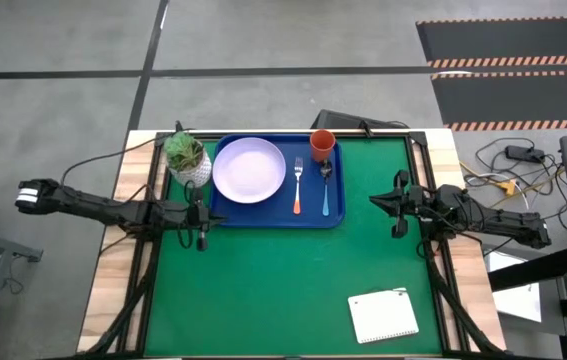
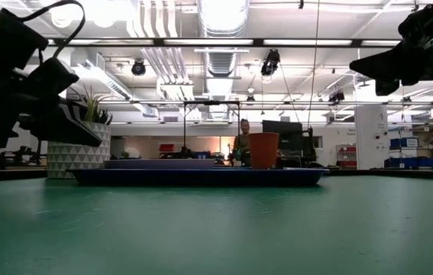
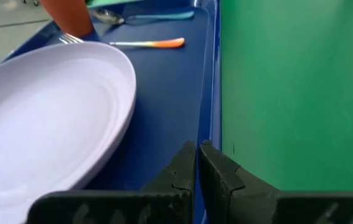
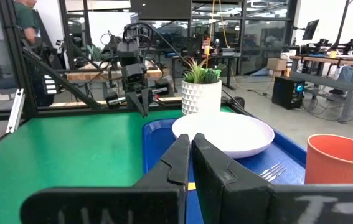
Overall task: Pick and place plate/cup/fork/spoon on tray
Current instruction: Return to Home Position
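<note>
Left gripper [image 1: 201, 238] seen just off tray's [image 1: 335, 215] near-left corner, fingers [image 3: 185, 168] pressed together, nothing held. Right gripper [image 1: 383, 203] seen right of tray, above green mat [image 1: 283, 290], fingers together, nothing held. Plate [image 1: 249, 169], cup [image 1: 323, 144], fork [image 1: 298, 187], spoon [image 1: 326, 182] all found on tray. Fork and spoon laid side by side, handles pointed toward near edge. Plant pot [image 1: 187, 158] placed touching tray's left side. Notepad [image 1: 383, 315] left at near right of mat.

A white pot [image 1: 191, 166] with a green plant sits at the far left of the green mat [image 1: 283, 290]. A white spiral-bound notepad [image 1: 383, 315] lies near the front right corner. Cables [image 1: 503, 170] trail on the floor, right.
</note>
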Controlling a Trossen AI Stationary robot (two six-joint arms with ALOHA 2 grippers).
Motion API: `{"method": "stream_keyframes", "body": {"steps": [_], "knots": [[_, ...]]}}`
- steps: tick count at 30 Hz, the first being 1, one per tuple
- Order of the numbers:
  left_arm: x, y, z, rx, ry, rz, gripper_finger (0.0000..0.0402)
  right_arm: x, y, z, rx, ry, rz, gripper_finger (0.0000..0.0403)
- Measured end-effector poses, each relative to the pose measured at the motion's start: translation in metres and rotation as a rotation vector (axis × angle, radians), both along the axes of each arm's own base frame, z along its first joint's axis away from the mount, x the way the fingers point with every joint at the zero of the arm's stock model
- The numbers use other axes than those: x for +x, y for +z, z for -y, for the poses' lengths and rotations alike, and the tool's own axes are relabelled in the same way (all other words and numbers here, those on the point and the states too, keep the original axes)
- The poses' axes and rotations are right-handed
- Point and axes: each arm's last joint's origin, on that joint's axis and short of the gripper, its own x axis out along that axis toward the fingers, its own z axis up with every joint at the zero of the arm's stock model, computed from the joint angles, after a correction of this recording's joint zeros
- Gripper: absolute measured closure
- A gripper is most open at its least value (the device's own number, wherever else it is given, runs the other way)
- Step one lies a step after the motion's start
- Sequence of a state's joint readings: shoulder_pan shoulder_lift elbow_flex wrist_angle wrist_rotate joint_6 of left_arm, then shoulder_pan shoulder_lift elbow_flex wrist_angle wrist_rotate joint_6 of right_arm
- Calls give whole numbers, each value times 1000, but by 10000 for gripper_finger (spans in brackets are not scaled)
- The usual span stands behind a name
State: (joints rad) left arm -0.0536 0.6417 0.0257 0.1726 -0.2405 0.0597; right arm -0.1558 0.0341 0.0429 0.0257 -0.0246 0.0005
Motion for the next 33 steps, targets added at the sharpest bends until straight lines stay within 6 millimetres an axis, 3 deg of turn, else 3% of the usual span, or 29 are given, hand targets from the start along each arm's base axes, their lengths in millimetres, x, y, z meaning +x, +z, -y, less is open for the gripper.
{"method": "stream_keyframes", "body": {"steps": [17, 33], "knots": [[2, -16, 0, 8, 0, -148, 402, 0, 0, 0, 0, 0, 0, 394], [4, -21, 0, 10, 0, -185, 402, 0, 0, 0, -1, 0, 0, 394]]}}
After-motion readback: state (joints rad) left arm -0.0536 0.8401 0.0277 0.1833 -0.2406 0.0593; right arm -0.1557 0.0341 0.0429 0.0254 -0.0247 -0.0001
